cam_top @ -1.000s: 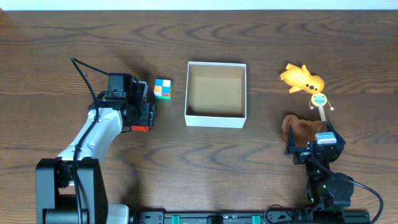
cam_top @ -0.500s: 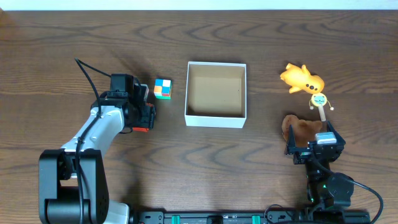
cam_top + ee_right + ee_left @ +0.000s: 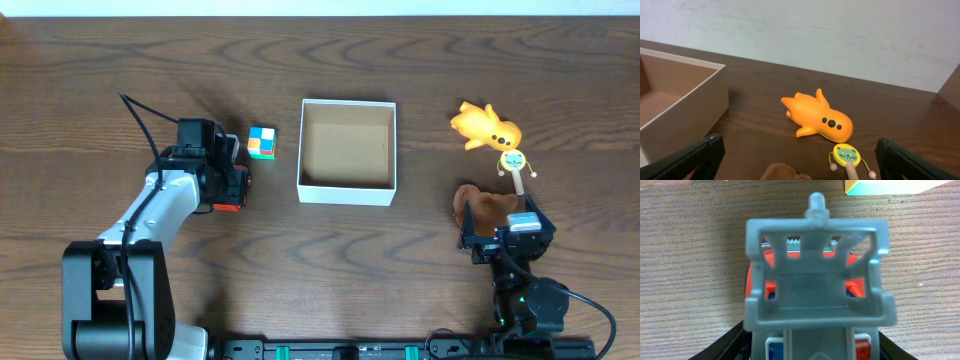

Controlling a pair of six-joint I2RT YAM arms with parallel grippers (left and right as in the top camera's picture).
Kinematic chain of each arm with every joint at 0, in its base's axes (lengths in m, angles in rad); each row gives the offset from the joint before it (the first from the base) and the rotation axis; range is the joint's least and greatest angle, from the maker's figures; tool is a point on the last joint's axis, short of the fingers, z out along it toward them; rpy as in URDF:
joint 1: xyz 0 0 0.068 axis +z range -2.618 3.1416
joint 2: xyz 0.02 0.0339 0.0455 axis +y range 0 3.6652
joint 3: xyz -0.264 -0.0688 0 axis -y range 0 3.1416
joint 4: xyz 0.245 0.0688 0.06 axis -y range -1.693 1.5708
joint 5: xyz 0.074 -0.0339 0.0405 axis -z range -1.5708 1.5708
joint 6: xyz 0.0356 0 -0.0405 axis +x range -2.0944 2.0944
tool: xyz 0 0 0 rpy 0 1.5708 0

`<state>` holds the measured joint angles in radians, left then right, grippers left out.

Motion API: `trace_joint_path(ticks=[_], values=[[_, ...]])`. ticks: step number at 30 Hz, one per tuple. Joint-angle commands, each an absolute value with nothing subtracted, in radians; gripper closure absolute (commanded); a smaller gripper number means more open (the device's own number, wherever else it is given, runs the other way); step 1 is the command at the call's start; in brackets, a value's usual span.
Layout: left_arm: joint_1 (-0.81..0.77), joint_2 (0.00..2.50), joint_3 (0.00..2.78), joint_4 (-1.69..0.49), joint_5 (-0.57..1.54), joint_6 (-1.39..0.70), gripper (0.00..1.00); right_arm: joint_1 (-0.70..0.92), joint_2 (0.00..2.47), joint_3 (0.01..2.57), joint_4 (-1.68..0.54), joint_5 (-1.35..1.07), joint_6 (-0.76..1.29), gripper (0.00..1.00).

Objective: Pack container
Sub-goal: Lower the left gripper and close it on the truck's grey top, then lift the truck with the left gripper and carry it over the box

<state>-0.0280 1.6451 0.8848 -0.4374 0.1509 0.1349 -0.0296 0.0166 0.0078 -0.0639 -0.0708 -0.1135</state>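
Note:
The container is a square white box with a brown inside, at the table's middle. Nothing shows inside it. Its corner also shows in the right wrist view. My left gripper is left of the box, shut on a grey and red toy, low over the table; the toy's red end shows from overhead. My right gripper is open and empty over a brown plush toy, whose top shows between the fingers.
A multicoloured cube sits between the left gripper and the box. An orange soft toy and a small cat-face rattle drum lie right of the box, beyond the right gripper.
The left arm's elbow and base link have shifted slightly right. The left gripper and its toy have hardly moved. The right arm is still.

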Motion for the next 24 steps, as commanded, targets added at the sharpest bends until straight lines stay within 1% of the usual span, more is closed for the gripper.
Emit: trace_joint_path(ticks=[1, 16, 21, 22, 24], values=[[-0.03, 1.636, 0.882, -0.444, 0.146, 0.141, 0.45, -0.025, 0.011, 0.006, -0.068, -0.067, -0.12, 0.01], [-0.03, 1.484, 0.936, -0.443, 0.147, 0.105, 0.46, -0.025, 0.011, 0.006, -0.068, -0.067, -0.12, 0.01], [-0.033, 1.419, 0.955, -0.436, 0.151, 0.032, 0.46, -0.025, 0.011, 0.006, -0.068, -0.067, -0.12, 0.01], [-0.035, 1.407, 0.962, -0.43, 0.151, 0.019, 0.5, -0.025, 0.011, 0.006, -0.068, -0.067, -0.12, 0.01], [-0.044, 1.383, 0.98, -0.409, 0.151, -0.017, 0.52, -0.025, 0.011, 0.006, -0.068, -0.067, -0.12, 0.01]])
